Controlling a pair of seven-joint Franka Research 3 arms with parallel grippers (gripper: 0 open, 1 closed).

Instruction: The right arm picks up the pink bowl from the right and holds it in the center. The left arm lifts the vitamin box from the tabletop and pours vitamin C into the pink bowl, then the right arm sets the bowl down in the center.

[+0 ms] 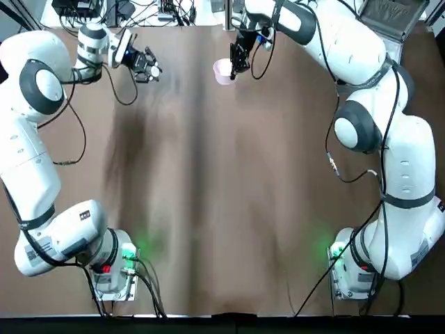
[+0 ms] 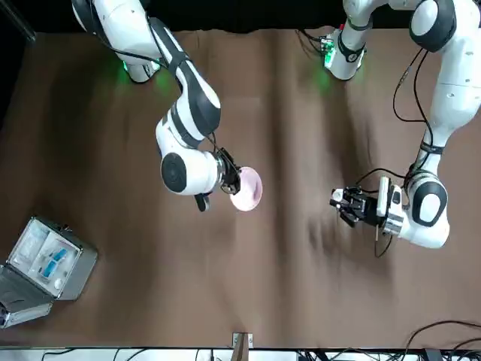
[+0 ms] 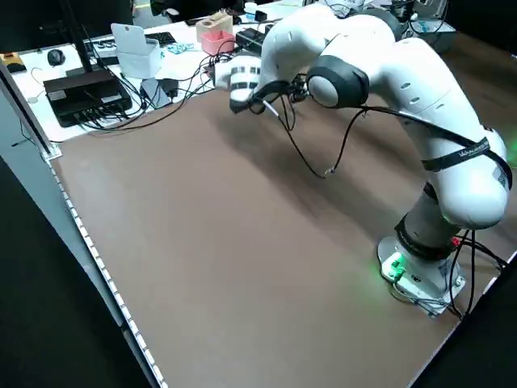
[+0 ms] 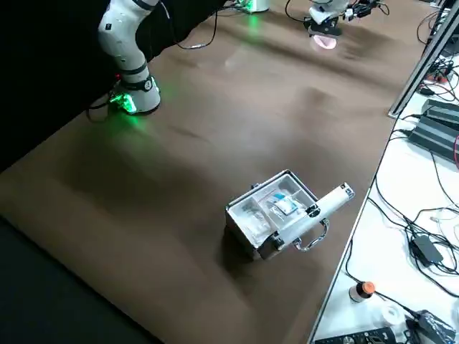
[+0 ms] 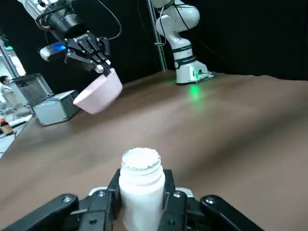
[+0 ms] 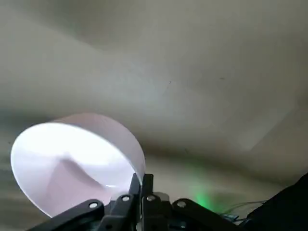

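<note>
So the right arm (image 1: 368,90) is holding the pink bowl (image 5: 100,92) up over the far middle part of the desk (image 1: 208,209), its jaws (image 6: 139,185) pinching the bowl by the rim. The left arm (image 1: 42,153) is reaching out on its own side, and its jaws (image 5: 142,195) are gripping the vitamin box (image 5: 142,190), basically a little white bottle with its whitish top facing up in the left wrist view. Bottle and bowl are hanging well apart. An opened grey hinged case (image 4: 276,211) is sitting on the right side of the desk, with clear and blue packets (image 4: 287,206) inside.
</note>
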